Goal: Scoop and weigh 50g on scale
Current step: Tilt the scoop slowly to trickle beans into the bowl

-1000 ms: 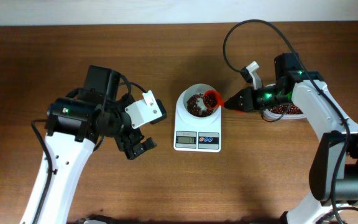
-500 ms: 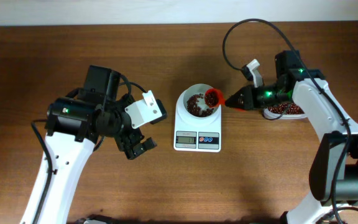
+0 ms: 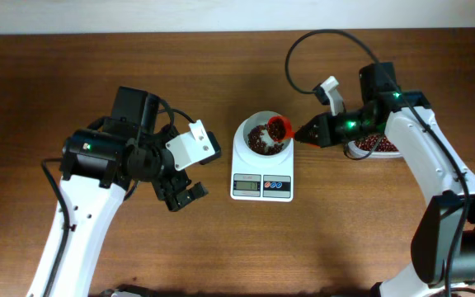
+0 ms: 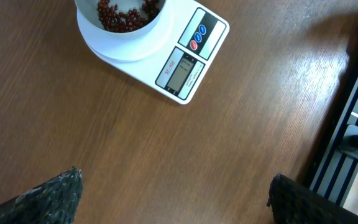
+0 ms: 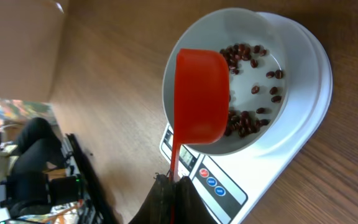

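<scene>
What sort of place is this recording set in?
Probably a robotics lab, not a kitchen: left arm and right arm at a wooden table, a scale with beans, and what looks like a seated person beyond.

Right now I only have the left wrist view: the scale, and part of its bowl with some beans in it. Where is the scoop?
Observer: The red scoop hangs over the right rim of the bowl. Its handle is in the right pincer, which is shut on it.
Operator: Is anything in it?
Observer: From overhead its cup looks dark inside, like the beans in the bowl, so it is probably loaded. The right wrist view shows only its underside.
Operator: Where is the supply?
Observer: A container of beans stands on the table to the right of the scale, partly under the right arm.
</scene>
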You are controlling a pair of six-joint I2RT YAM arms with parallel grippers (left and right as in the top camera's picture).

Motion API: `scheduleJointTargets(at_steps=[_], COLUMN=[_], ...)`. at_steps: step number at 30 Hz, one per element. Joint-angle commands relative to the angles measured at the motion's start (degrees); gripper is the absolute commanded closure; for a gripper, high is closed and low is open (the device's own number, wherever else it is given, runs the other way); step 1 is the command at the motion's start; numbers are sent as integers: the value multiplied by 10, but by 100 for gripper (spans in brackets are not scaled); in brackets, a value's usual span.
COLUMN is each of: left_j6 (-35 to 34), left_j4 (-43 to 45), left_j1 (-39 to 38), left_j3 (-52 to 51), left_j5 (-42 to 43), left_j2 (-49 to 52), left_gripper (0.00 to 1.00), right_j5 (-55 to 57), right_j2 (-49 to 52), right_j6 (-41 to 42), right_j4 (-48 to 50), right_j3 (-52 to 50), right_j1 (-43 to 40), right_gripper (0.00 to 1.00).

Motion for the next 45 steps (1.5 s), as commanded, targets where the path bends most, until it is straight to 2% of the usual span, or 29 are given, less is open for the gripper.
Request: scheduleJointTargets(at_steps=[1, 10, 32, 35, 45], left_j6=[9, 9, 9, 9, 9], left_j4=[0, 0, 0, 0, 0], left_j1=[2, 2, 2, 2, 2], left_j3=[-5, -5, -5, -5, -5], left_j5=[2, 2, 2, 2, 2], left_j2=[-8, -7, -8, -8, -8], left_gripper=[1, 1, 1, 1, 1], right_j5=[45, 119, 136, 182, 206], right_j2=[-14, -15, -25, -25, -26], right_j6=[8, 15, 27, 27, 27], right_j4=[0, 6, 4, 4, 9], right_j3=[12, 21, 55, 55, 55], right_j1=[18, 62, 89, 99, 106], right_gripper=[96, 96, 96, 96, 96])
